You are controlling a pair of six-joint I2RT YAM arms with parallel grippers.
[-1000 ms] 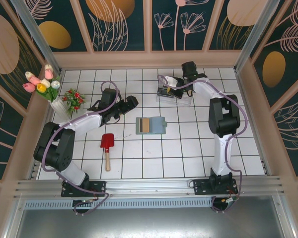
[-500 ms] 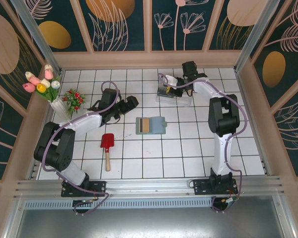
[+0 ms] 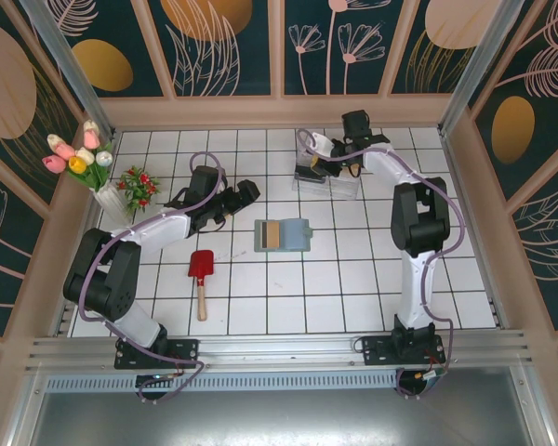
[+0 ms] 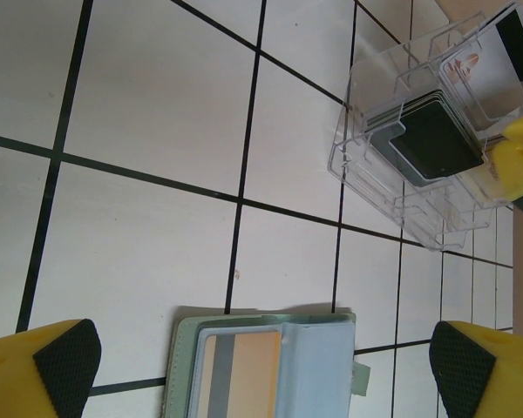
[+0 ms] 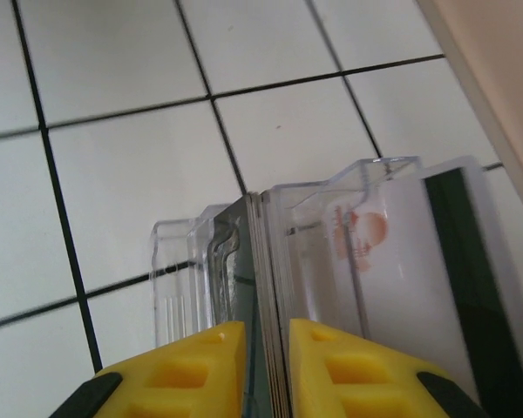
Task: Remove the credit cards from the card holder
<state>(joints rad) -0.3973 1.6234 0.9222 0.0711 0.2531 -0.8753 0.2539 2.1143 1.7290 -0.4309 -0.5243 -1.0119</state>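
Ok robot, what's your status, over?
Left claw open near wallet. Right claw narrow around cards in box. Tan card in wallet. Nothing blocking.

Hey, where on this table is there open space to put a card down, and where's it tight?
Free: the near tiles between the red shovel and the right arm's base, and right of the card holder. Crowded: the back around the clear box, and the flowers corner.

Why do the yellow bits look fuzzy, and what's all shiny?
Right wrist view: the right claw is blurry because it sits right by the lens. Left wrist view: crisp, with bright glints along the clear box edges. Top external view: evenly lit and sharp all over.
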